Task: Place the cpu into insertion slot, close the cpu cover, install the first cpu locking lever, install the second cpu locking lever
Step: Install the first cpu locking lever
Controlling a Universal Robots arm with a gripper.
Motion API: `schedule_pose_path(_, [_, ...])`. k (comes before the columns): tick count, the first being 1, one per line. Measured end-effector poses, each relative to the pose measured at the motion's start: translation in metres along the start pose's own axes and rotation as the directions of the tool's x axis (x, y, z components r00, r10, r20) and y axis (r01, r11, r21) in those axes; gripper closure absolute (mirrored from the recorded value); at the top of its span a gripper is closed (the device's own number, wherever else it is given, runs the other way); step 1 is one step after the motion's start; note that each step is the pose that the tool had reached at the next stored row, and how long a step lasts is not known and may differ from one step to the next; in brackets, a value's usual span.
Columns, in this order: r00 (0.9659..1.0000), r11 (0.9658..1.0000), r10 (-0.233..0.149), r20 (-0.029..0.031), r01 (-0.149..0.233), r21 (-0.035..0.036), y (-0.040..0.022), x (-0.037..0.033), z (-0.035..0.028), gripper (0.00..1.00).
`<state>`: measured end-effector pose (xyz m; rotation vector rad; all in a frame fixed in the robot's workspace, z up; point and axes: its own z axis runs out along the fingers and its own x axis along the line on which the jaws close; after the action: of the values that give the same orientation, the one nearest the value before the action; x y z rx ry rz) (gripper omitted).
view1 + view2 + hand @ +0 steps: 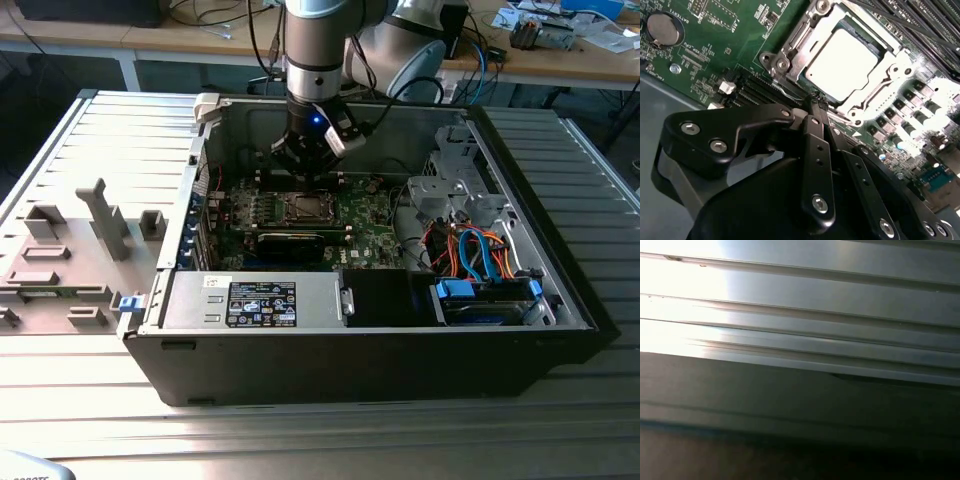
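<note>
While the arm hung over the open computer case [560, 300], we noted that the case lay on its side on a ribbed metal table [60, 130], with grey fixtures [105, 215] standing on the table at the exterior view's left. Inside the case lay the green motherboard [365, 215], with a bundle of blue and orange cables [480, 250] toward the exterior view's right. We saw the gripper [816, 102] low over the board, its two black fingers [815, 150] pressed together at the tips with nothing between them, the tips right at the edge of the insertion slot [785, 55]. In the second wrist view the cpu [840, 62] sat flat in that slot, its pale metal top showing through the window of the cpu cover [875, 82], which lay down over it. A round coin cell [662, 29] sat on the board well apart from the slot. Ribbed metal surface [800, 305] showed in the first wrist view.
</note>
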<state>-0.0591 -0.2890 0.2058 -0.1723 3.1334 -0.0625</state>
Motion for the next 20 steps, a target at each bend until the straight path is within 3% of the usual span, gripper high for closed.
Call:
schedule_pose_path(7, [1.0000,1.0000,0.003,-0.0012,-0.003,0.0081,-0.0002,-0.0028,0.0038,0.89])
schedule_pose_path(15, [1.0000,1.0000,0.003,-0.0013,-0.003,0.0082,-0.0013,-0.0127,0.0041,0.89])
schedule_pose_path(20, [1.0000,1.0000,0.003,-0.0022,-0.003,0.0034,-0.0016,-0.0161,0.0050,0.89])
